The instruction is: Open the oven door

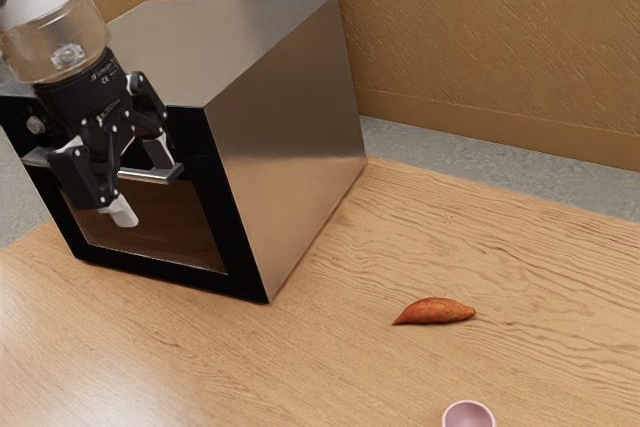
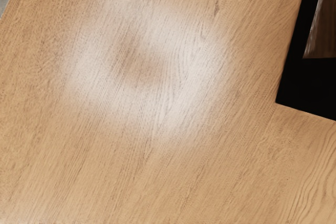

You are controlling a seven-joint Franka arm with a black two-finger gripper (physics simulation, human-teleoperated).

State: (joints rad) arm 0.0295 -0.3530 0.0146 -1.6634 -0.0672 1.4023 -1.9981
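My gripper [image 1: 141, 183] is in front of the oven [image 1: 285, 137], at its door's upper part, with its two fingers spread apart. The metal handle [image 1: 150, 175] runs across the top of the door; one finger reaches down past it, and the other ends close to the bar. Whether either finger touches the handle I cannot tell. The door [image 1: 160, 263], black-framed with a dark window, stands closed against the oven body. In the wrist view a lower corner of the black door frame [image 2: 310, 90] is beside part of the window.
A wooden table [image 1: 340, 367] carries the oven. An orange-red tapered item [image 1: 435, 311] lies on it, toward the exterior view's right from the oven. A pink round object [image 1: 468, 415] is at the exterior view's lower edge. A brown wall [image 1: 480, 37] rises behind.
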